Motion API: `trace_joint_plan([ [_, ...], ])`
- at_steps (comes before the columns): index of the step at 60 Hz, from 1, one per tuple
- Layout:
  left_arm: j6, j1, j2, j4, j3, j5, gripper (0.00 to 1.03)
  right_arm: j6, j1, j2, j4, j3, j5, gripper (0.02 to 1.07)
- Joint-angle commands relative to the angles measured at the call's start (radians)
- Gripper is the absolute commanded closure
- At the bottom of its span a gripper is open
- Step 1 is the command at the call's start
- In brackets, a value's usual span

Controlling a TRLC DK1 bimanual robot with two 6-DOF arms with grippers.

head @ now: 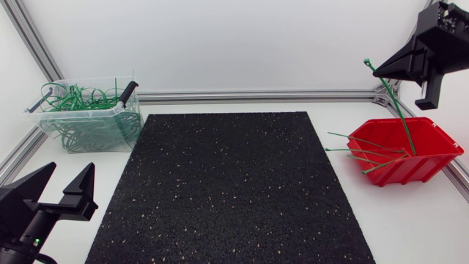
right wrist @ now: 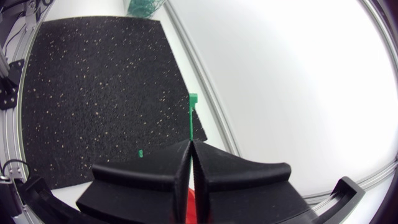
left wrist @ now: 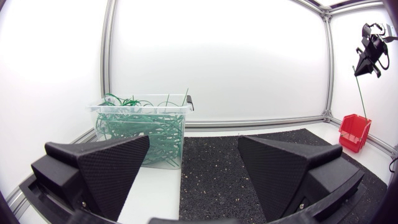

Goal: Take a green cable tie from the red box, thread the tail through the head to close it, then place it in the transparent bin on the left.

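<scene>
Right black wedge-fingered gripper (head: pixel 377 72) is clamping a long green plastic cable tie (head: pixel 393 105) above the red plastic box (head: pixel 410 170) — tail hanging boxward, head poking up; left gripper (head: pixel 71 167) is gaping wide, well apart.

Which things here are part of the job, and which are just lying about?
Job: tie clamped in right gripper; red box with spare ties; bin; left gripper, open.
Lying about: mat; black piece on the bin's rim.
</scene>
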Motion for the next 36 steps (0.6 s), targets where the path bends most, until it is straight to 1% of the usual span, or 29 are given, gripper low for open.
trace_joint_plan([
  [1, -0.014, -0.003, -0.001, -0.033, -0.037, -0.002, 0.04, 0.107, 0.005, -0.023, -0.001, 0.052, -0.025, 1.01],
  [8, -0.014, -0.004, -0.001, -0.033, -0.037, -0.002, 0.04, 0.182, 0.003, -0.045, 0.010, 0.092, -0.049, 1.01],
  [19, -0.014, -0.007, -0.001, -0.033, -0.037, -0.002, 0.04, 0.251, -0.003, -0.100, 0.019, 0.115, -0.121, 1.01],
  [27, -0.014, -0.015, -0.001, -0.031, -0.037, -0.002, 0.04, 0.298, 0.012, -0.134, -0.010, 0.117, -0.135, 1.01],
  [30, -0.014, -0.018, -0.001, -0.031, -0.036, -0.002, 0.04, 0.349, 0.020, -0.144, 0.000, 0.111, -0.134, 1.01],
  [36, -0.014, -0.021, -0.001, -0.031, -0.036, -0.002, 0.04, 0.401, 0.075, -0.144, -0.030, 0.106, -0.135, 1.01],
])
